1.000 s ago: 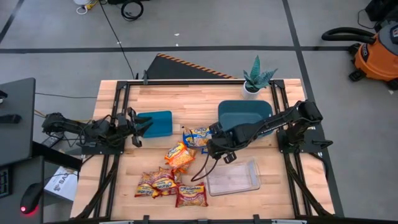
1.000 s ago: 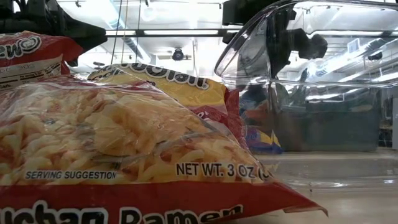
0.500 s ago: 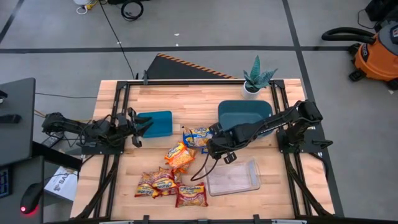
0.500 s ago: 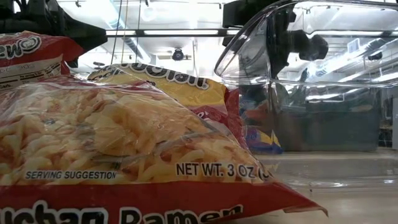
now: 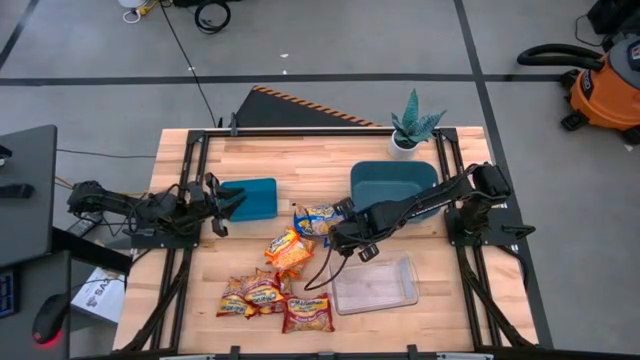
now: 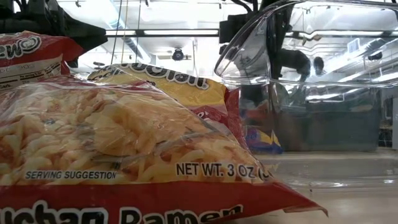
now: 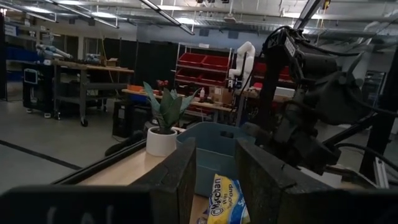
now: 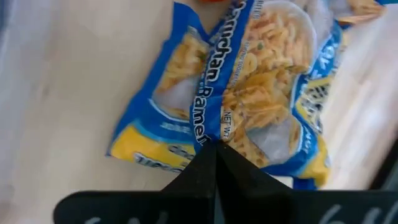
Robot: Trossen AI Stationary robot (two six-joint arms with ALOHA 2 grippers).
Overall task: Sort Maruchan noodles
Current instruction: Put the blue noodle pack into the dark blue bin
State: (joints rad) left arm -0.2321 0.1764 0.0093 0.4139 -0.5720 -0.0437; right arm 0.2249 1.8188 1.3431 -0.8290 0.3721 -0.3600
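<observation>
Mid-bench, the right gripper (image 8: 214,149) pinches shut on a blue-and-yellow noodle packet (image 8: 249,99) lying beside the teal bin (image 5: 392,183); the left gripper (image 5: 222,205), fingers parted and empty, waits at the bench's left edge.

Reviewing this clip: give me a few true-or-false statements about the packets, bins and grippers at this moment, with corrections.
1. The right gripper is shut on the blue-and-yellow packet. True.
2. A packet lies inside the clear container. False: it holds no packet.
3. The left gripper hovers at the small teal bin. True.
4. The potted plant stands at the table's near edge. False: it stands at the far edge, by the large teal bin.
</observation>
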